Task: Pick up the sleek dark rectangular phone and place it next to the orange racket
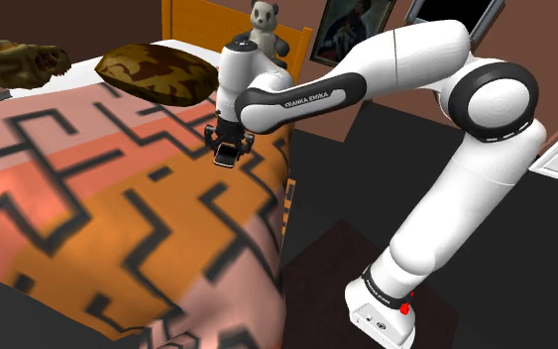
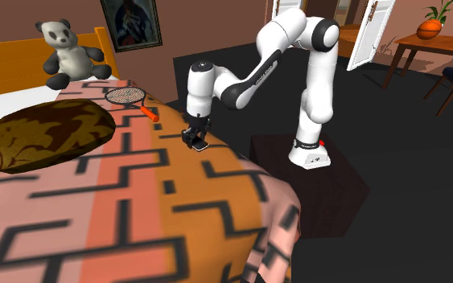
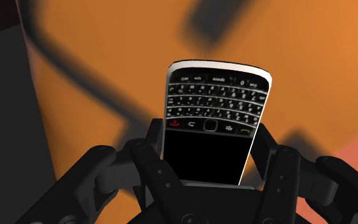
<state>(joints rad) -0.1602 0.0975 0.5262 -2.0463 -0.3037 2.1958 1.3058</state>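
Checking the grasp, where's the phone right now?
The phone sits clasped between the gripper's fingers, over the patterned bedspread, right of the racket in the second exterior view.

A home bedroom: a bed [image 1: 118, 228] with a patterned cover, a brown pillow [image 2: 47, 133], a wooden headboard [image 2: 7, 68], a toy panda [image 2: 67, 50] and a framed picture [image 2: 130, 22].

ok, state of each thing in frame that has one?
end effector: shut on the phone
phone: clasped between the fingers, screen dark, keypad facing the wrist camera
racket: lying flat on the bedspread, apart from the end effector
panda toy: sitting upright
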